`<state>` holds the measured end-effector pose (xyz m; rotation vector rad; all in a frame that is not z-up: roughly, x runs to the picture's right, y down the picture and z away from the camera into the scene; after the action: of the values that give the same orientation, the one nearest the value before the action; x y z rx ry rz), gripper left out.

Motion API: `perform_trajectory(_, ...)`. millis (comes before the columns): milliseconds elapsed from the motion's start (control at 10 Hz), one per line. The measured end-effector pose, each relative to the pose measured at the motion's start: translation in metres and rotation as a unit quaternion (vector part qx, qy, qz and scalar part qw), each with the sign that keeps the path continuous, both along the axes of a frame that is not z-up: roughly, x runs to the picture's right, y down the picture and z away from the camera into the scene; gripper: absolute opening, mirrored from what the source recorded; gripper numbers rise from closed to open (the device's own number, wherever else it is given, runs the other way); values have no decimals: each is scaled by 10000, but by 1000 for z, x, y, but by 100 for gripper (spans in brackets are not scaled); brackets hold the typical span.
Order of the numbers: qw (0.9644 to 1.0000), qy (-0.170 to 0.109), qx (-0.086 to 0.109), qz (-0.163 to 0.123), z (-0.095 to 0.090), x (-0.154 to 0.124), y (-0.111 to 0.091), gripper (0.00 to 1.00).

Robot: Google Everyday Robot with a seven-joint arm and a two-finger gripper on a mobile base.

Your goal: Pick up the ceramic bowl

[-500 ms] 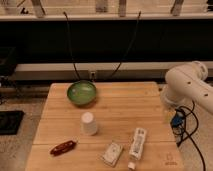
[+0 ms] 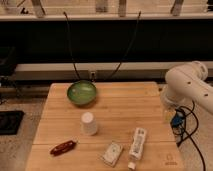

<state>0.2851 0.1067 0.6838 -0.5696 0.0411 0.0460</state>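
1. As the camera view shows, the round, shallow, glossy green ceramic bowl (image 2: 81,93) with a darker rim sits upright on the light wooden table (image 2: 130,107), near its far left corner, with nothing touching it.
2. Upturned white cup (image 2: 89,123): stands nearer the camera than the bowl, apart from it.
3. Along the near edge, left to right: reddish-brown oblong object (image 2: 63,147); small flat white packet (image 2: 112,153); white bottle (image 2: 137,143) lying on its side just beside the packet.
4. White robot arm (image 2: 187,85): off the table's right side. The gripper (image 2: 175,120) hangs below it, beside the table's right edge and well apart from the bowl. Whether it is released or clenched cannot be told.
5. Black cables (image 2: 189,137): trail beneath the arm.
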Motion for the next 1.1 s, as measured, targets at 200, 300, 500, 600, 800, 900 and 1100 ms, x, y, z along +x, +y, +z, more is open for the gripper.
perform_trajectory(200,10000,0,0,0,0,0,0,80)
perform_trajectory(300,10000,0,0,0,0,0,0,80)
perform_trajectory(500,10000,-1,0,0,0,0,0,80)
perform_trajectory(600,10000,0,0,0,0,0,0,80)
perform_trajectory(800,10000,0,0,0,0,0,0,80)
perform_trajectory(900,10000,0,0,0,0,0,0,80)
perform_trajectory(1100,10000,5,34,-92,3,-4,-3,80)
